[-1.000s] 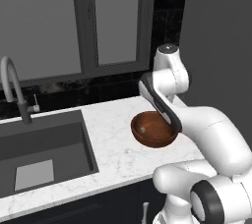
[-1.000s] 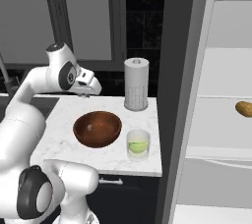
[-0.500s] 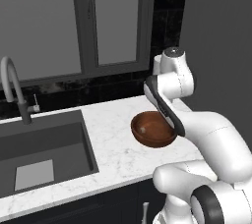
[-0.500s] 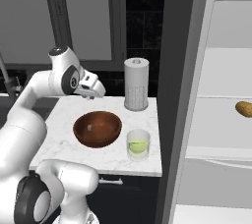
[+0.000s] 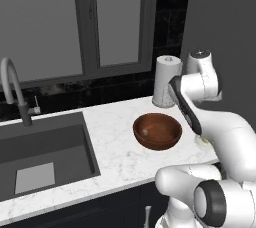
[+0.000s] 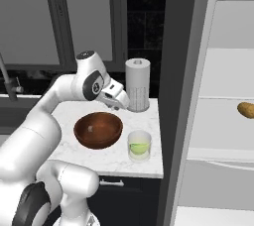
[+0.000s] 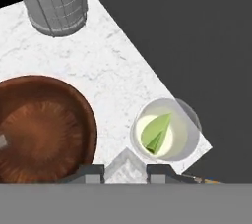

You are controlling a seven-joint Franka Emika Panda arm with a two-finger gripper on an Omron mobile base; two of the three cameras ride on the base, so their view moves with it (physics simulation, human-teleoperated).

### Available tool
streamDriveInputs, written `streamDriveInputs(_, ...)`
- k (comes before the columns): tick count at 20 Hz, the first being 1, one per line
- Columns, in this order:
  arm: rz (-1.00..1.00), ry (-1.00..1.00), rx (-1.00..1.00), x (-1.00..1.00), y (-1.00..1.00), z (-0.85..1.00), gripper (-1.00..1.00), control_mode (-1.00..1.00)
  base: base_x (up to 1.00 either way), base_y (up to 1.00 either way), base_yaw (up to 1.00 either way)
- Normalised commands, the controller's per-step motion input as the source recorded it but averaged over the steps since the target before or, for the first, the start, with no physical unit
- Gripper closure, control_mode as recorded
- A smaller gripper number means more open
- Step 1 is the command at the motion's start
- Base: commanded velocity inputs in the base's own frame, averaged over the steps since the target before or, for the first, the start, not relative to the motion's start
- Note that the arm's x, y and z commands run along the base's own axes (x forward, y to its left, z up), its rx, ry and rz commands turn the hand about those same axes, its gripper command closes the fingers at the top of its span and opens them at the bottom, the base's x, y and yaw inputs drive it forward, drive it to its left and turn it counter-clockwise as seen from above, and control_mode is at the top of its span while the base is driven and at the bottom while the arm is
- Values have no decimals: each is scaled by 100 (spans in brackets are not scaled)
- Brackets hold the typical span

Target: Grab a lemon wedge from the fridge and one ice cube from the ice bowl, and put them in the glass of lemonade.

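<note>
On the white marble counter (image 6: 114, 158), going left to right: one dark sink (image 5: 42, 152) with one curved tap (image 5: 12, 89) at the far left of the left base view, then one reddish-brown bowl (image 6: 98, 129), one glass (image 6: 139, 145) at the counter's front right corner, and one white towel roll (image 6: 137, 91) upright at the back by the wall. One pale ice cube (image 7: 2, 142) shows at the bowl's edge in the hand view, cut off by the frame, so a full count of the ice cannot be told. One yellow-green wedge (image 7: 156, 133) lies inside the glass, on the pale drink. To the right stands the fridge (image 6: 223, 121), its white shelves showing, with one tan-orange oval item (image 6: 246, 109) on a shelf. One white arm bends over the counter, and its gripper (image 6: 120, 104) hangs above the marble between bowl and glass, in front of the towel roll. Its jaws stand apart with nothing between them. From the hand camera, the glass with its wedge sits just up and right of the two dark tips (image 7: 160, 171), apart from them, and the bowl lies to their left, its rim near the left tip.
</note>
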Motion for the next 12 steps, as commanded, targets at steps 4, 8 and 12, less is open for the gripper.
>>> streamDriveInputs(4,-24,9,5,-36,-93,-87,100,-100,0,0,0)
streamDriveInputs(8,-19,10,1,-14,-42,-79,100,-100,0,0,0)
streamDriveInputs(12,-8,4,1,0,0,-21,100,-100,0,0,0)
